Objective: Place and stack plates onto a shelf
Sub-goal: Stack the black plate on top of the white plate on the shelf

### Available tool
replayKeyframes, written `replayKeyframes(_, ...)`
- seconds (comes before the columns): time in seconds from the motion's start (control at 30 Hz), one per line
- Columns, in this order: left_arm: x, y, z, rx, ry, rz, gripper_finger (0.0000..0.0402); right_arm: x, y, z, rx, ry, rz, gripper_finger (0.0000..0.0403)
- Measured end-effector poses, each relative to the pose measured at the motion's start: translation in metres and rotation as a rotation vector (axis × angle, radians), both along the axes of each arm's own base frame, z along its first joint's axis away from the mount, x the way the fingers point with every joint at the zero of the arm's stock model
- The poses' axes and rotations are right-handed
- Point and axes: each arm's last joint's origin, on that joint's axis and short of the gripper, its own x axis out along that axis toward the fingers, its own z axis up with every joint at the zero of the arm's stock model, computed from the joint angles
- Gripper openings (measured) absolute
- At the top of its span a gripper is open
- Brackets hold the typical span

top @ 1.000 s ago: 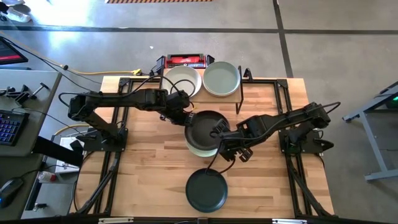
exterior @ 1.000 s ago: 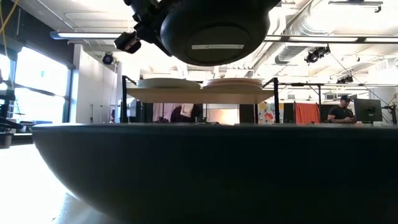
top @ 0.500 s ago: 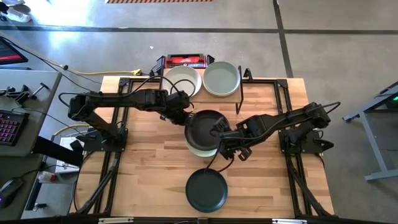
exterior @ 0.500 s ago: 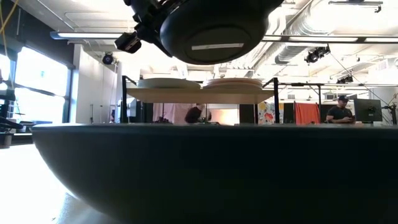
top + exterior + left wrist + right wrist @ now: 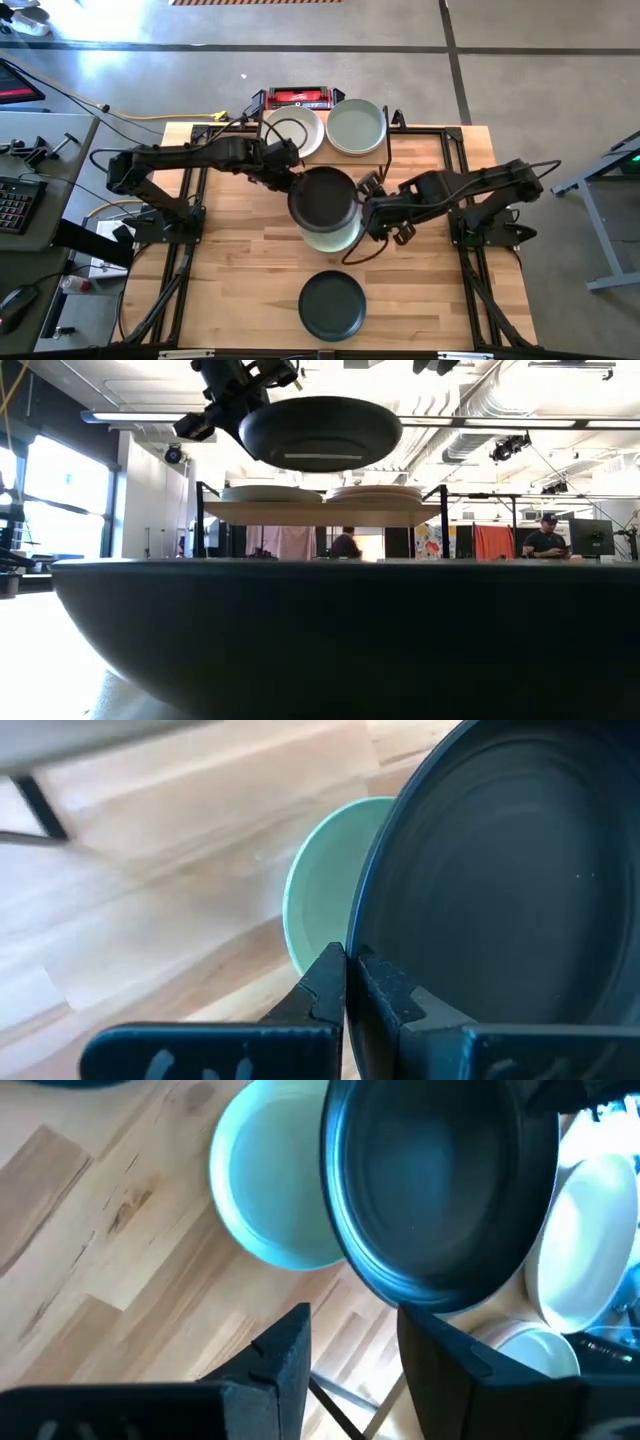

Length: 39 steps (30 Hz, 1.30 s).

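Step in hand: transfer to shelf. Round matte black plate [image 5: 322, 197] is held by its rim in left gripper [image 5: 347, 982], jaws clamped, above sage green plate [image 5: 336, 235]. Right gripper [image 5: 352, 1342] is parted, empty (just beside plate). Next, judged: a carry to the light-wood shelf [image 5: 312, 512], lowered level onto a stack.

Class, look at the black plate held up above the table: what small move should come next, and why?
Probably the left tool, shut on the rim of the lifted black plate, should carry it toward the shelf. The right tool is open and clear of the plate, so the left alone holds it, above a green plate.
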Motion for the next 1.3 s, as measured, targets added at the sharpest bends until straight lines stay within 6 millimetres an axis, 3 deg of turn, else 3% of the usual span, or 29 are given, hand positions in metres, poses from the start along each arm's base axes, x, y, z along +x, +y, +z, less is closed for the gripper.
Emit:
replayKeyframes(0.23, -0.015, 0.023, 0.031, 0.08, 0.02, -0.033, 0.0001, 0.001, -0.016, 0.004, 0.046, -0.048, -0.131, 0.013)
replayKeyframes(0.6, -0.055, 0.09, 0.07, 0.175, 0.047, 0.013, 0.0001, 0.004, -0.037, 0.004, 0.119, -0.1, -0.354, 0.013)
replayKeyframes(1.03, -0.103, 0.151, 0.07, 0.19, 0.073, 0.163, 0.0001, 0.006, -0.04, 0.005, 0.2, -0.174, -0.512, 0.013)
replayKeyframes(1.3, -0.104, 0.176, 0.053, 0.173, 0.133, 0.162, 0.0001, 0.01, -0.039, 0.007, 0.238, -0.23, -0.548, 0.013)
